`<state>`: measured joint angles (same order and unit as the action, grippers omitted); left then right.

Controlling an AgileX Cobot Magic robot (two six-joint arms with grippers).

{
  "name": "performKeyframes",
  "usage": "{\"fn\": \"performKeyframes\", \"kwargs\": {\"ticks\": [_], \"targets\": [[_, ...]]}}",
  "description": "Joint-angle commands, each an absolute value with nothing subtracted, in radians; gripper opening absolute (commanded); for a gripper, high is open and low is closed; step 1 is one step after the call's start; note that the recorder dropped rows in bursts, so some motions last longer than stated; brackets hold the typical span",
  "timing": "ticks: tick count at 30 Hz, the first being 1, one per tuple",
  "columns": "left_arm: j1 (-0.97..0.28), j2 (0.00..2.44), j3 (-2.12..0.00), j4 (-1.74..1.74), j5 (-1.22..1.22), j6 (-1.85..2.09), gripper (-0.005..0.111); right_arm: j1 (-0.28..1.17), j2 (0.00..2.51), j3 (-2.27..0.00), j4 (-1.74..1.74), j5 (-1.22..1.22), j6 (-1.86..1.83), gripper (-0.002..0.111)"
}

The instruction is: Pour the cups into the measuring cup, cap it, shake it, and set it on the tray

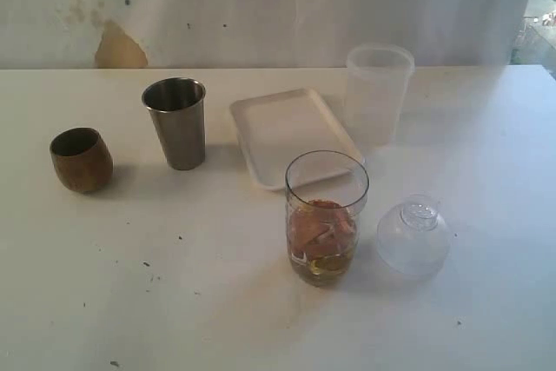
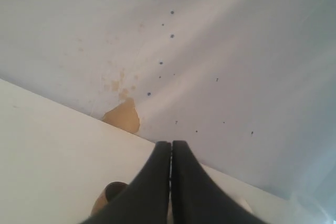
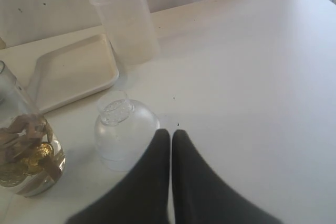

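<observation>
left gripper [image 2: 171, 145] closed, empty; right gripper [image 3: 171, 134] closed, empty, near cap [image 3: 122, 136].

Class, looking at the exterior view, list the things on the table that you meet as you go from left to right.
wooden cup → steel tumbler → measuring cup → cap. Left out: the tray and the frosted tumbler, which overlap the measuring cup and the cap sideways.

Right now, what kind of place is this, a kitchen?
Probably a makeshift test bench, not a kitchen: a plain white table, a stained white backdrop behind it, and a few things like a steel cup and a tray set out.
</observation>
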<state>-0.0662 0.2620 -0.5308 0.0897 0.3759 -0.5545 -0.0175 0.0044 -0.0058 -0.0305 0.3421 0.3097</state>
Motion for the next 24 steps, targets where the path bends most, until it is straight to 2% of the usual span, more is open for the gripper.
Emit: {"fn": "performKeyframes", "kwargs": {"ticks": [1,9,19,24], "targets": [[-0.039,0.209,-0.497,0.082,0.378,-0.548,0.001,-0.02,0.0,0.0,-0.038,0.34,0.315,0.001],[-0.02,0.151,-0.396,0.077,0.318,-0.544,0.001,-0.02,0.0,0.0,-0.038,0.34,0.315,0.001],[-0.02,0.093,-0.182,0.015,-0.093,-0.278,0.001,-0.02,0.0,0.0,-0.038,0.34,0.315,0.001],[0.033,0.039,-0.095,0.0,-0.092,-0.227,0.001,-0.02,0.0,0.0,-0.038,0.34,0.315,0.001]]}}
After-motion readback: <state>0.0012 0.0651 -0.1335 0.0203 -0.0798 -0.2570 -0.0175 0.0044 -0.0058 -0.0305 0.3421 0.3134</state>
